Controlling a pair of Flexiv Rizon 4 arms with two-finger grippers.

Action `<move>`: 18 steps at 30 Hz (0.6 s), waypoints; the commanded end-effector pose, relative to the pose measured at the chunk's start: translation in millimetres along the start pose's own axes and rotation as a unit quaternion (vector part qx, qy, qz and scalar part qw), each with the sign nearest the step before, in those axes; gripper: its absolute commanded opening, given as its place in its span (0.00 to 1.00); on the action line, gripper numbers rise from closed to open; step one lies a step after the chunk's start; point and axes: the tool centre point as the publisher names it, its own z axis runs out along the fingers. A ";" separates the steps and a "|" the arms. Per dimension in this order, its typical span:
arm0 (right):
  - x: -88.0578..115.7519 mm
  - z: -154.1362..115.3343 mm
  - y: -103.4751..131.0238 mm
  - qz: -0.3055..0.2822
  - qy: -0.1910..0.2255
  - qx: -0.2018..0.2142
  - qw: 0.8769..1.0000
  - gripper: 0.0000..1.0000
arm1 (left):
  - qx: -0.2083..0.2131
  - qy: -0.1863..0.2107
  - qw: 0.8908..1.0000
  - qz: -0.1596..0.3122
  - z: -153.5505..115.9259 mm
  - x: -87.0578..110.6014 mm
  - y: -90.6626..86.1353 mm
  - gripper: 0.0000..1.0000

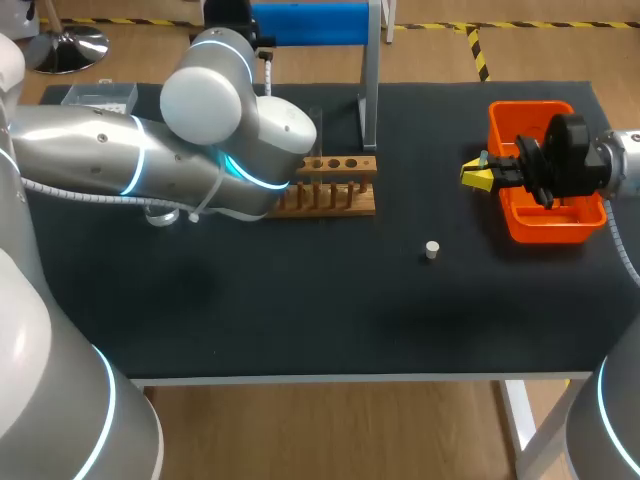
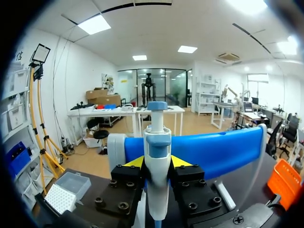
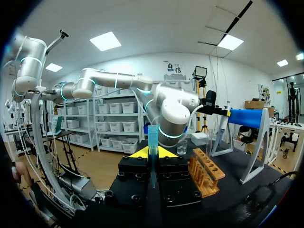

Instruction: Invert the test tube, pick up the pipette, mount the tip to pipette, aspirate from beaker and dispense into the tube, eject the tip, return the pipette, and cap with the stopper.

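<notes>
Left gripper [image 2: 157, 162]: closed on the pipette [image 2: 157, 137], one yellow tip on each side of its body.
Pipette, place: at the blue stand [image 2: 213, 149] at the table's back. I judge it not yet lifted off.
Pipette, axis: upright, plunger uppermost, lower end out of sight below my fingers.
Right gripper [image 1: 478, 175]: closed on the test tube [image 3: 153, 140], over the orange bin [image 1: 545, 228].
Test tube, axis: upright, crossing my fingers. I cannot tell which end is the mouth.
Governing relation: the tip box [image 1: 100, 97] sits at the back left corner, well apart from the pipette. My left arm is nearer, and the pipette should meet the box lower end first.
Stopper [image 1: 432, 250]: on the mat, forward of the rack [image 1: 335, 190], between it and the bin.
</notes>
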 end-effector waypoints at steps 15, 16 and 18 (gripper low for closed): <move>0.9 -0.6 0.5 0.000 0.000 0.001 1.000 0.00 | 0.008 0.076 0.996 0.039 -39.3 -0.2 -55.8 0.00; 0.9 -0.6 0.5 0.000 0.000 0.001 1.000 0.00 | 0.012 0.092 0.995 0.039 -43.6 -0.3 -58.7 0.00; 0.9 -0.6 0.5 0.000 0.000 0.001 1.000 0.00 | 0.011 0.116 0.992 0.044 -50.7 -0.8 -63.5 0.00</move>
